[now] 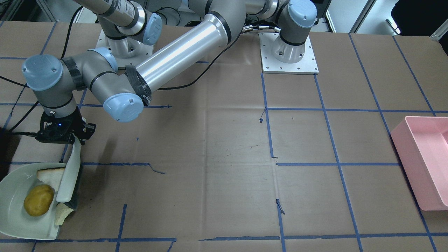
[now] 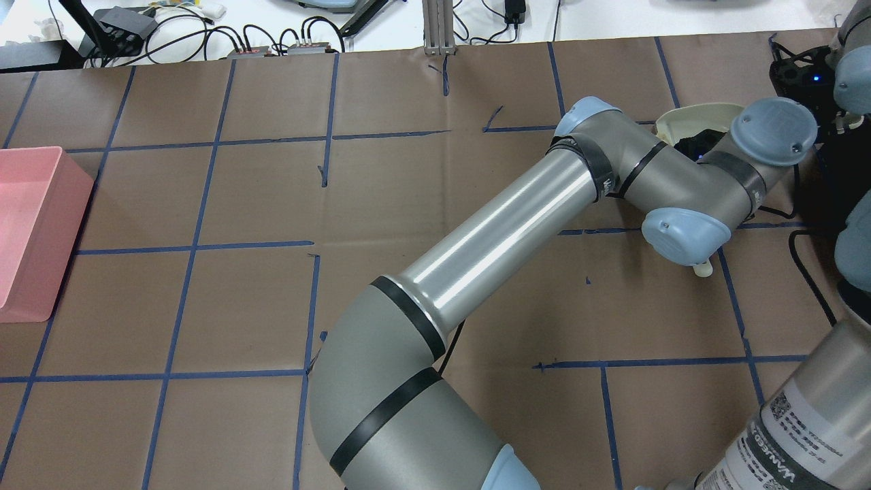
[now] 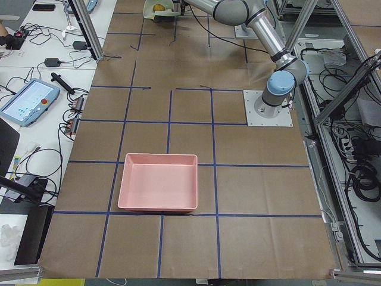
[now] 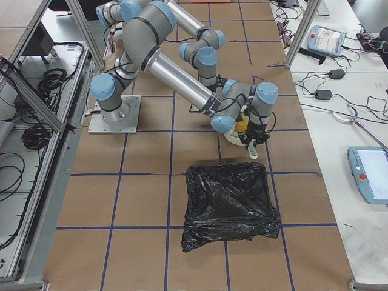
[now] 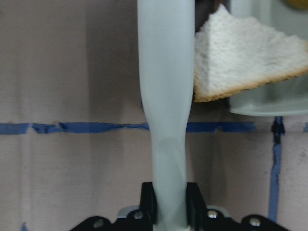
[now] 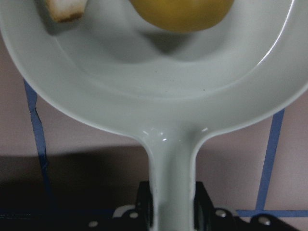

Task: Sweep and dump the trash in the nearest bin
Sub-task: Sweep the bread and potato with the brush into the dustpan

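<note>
A pale green dustpan [image 1: 14, 196] lies on the table at the robot's far right. In it are the yellow potato-like piece [image 1: 38, 200] and a white bread piece [image 1: 52, 175]. A second bread piece [image 1: 63, 214] sits at the pan's open lip. My left gripper [image 1: 77, 138] reaches across and is shut on the pale brush [image 1: 70, 175], whose dark bristles rest at the pan's open edge. The left wrist view shows the brush handle [image 5: 166, 96] and bread [image 5: 240, 62]. My right gripper [image 6: 171, 202] is shut on the dustpan handle [image 6: 171, 163], with the potato [image 6: 180, 12] in the pan.
A black bag-lined bin [image 4: 227, 203] stands close to the dustpan [image 4: 242, 127], at the table's right end. A pink bin [image 1: 425, 161] sits at the far left end. The left arm's long forearm [image 2: 490, 224] stretches across the table's middle.
</note>
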`<action>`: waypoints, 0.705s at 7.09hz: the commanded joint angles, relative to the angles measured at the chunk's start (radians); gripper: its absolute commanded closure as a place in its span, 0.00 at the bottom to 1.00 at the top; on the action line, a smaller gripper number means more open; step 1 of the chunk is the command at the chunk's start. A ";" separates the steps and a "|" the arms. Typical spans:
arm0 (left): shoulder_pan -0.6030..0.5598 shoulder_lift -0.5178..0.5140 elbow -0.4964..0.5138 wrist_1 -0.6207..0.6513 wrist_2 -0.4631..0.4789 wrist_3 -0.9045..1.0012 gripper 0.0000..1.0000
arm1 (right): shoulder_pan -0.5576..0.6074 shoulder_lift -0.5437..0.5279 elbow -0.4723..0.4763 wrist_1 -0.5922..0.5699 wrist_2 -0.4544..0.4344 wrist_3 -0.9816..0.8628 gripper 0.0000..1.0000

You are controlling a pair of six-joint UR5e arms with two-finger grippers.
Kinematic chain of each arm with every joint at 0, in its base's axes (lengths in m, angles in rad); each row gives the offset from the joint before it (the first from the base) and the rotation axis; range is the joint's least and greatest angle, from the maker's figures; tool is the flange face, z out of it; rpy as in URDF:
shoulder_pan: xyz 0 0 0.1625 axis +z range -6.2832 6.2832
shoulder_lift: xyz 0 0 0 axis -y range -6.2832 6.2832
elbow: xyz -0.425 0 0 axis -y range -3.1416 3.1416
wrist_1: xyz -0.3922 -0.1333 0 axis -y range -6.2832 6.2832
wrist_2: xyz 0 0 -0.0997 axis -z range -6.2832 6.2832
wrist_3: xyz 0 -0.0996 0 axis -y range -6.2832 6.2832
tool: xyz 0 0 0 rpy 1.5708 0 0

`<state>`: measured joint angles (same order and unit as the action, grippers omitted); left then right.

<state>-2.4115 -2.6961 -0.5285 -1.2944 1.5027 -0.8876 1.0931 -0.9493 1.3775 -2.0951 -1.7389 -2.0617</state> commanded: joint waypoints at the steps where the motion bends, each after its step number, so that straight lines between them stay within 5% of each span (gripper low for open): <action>1: -0.003 -0.025 0.051 0.013 -0.105 -0.010 1.00 | 0.001 0.001 0.000 0.000 0.001 0.000 1.00; 3: -0.012 -0.056 0.077 0.122 -0.220 -0.008 1.00 | 0.001 0.000 0.000 0.001 -0.001 0.003 1.00; 5: -0.008 -0.047 0.088 0.092 -0.228 0.010 1.00 | 0.001 -0.002 0.000 0.001 -0.001 0.002 1.00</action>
<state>-2.4220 -2.7478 -0.4452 -1.1874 1.2798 -0.8892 1.0938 -0.9499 1.3776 -2.0946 -1.7395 -2.0598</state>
